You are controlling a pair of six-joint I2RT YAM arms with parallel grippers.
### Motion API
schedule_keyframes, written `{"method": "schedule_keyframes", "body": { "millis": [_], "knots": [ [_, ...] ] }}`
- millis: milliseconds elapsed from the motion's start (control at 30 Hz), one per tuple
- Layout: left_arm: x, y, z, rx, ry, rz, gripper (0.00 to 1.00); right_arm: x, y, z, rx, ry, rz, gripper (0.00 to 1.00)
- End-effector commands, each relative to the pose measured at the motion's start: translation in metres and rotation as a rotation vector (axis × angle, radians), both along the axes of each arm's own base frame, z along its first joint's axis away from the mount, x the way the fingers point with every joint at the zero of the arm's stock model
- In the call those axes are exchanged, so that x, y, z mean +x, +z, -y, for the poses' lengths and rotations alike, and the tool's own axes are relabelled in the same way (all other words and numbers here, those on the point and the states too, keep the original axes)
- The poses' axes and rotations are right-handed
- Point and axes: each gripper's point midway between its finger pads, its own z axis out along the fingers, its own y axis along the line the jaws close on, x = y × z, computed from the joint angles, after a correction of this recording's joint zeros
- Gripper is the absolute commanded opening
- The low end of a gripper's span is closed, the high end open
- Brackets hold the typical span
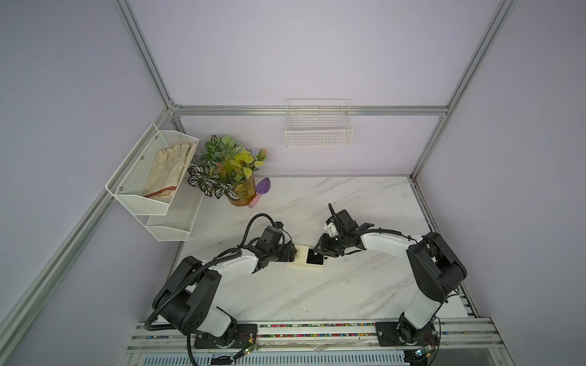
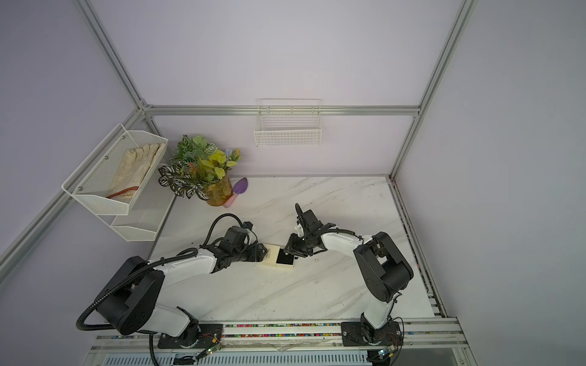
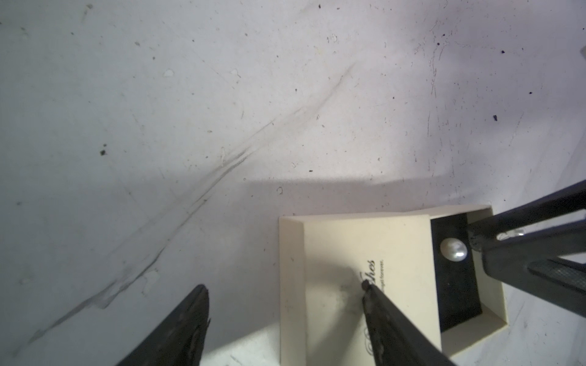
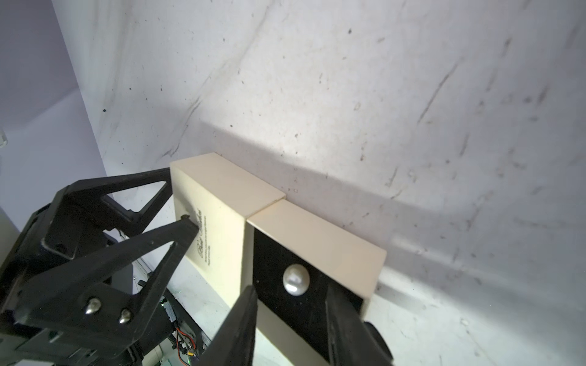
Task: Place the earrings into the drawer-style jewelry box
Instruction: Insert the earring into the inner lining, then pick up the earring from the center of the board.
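White marble-veined table (image 1: 317, 294) inside lilac walls and aluminium framing, with a potted plant (image 1: 228, 171) and a purple trowel (image 1: 262, 188) toward the upper left of the tabletop in both top views. At centre frame, the drawer-style jewelry box (image 1: 300, 255), cream, with its black-lined tray (image 1: 314, 257) standing out to the right. On that lining, one earring (image 4: 296, 280) — a shiny pearl-like stud, lying free. Second earring (image 1: 344, 260) out on the marble, right of the box and well apart from it. Left gripper (image 3: 282, 286) spread wide and gripping nothing: one fingertip (image 3: 366, 286) resting on the lettered lid, its partner off the box's side. Right gripper (image 1: 317, 252) over the tray, jaws partly parted — empty, with the stud just ahead of the tips.
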Motion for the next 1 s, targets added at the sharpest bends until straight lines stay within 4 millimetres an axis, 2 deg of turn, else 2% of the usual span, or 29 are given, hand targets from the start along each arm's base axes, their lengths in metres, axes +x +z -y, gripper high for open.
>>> {"method": "schedule_keyframes", "body": {
  "millis": [0,167,233,467,600,700,733,967],
  "knots": [
    [0.004,-0.004,-0.003,0.042,-0.006,-0.016,0.76,0.007,0.028,0.001,0.020,-0.005,0.066,0.40],
    [0.005,0.003,0.002,0.018,-0.020,-0.009,0.76,0.009,0.059,0.008,0.048,-0.006,0.219,0.40],
    [0.006,0.008,0.006,0.001,-0.031,-0.003,0.76,0.013,0.064,0.022,0.006,-0.048,0.295,0.40],
    [0.018,0.039,0.016,-0.035,-0.048,0.050,0.80,0.006,0.056,0.066,-0.128,-0.157,0.406,0.40],
    [0.027,0.063,0.018,-0.044,-0.037,0.098,0.82,-0.002,0.042,0.094,-0.242,-0.224,0.389,0.40],
    [0.029,0.073,0.016,-0.041,-0.026,0.116,0.82,-0.009,0.030,0.104,-0.281,-0.259,0.342,0.39],
    [0.028,0.086,0.014,-0.052,-0.022,0.144,0.82,-0.010,0.027,0.106,-0.293,-0.264,0.331,0.39],
    [0.010,0.086,0.006,-0.061,-0.025,0.145,0.81,-0.015,0.006,0.117,-0.380,-0.251,0.289,0.40]
  ]
}}
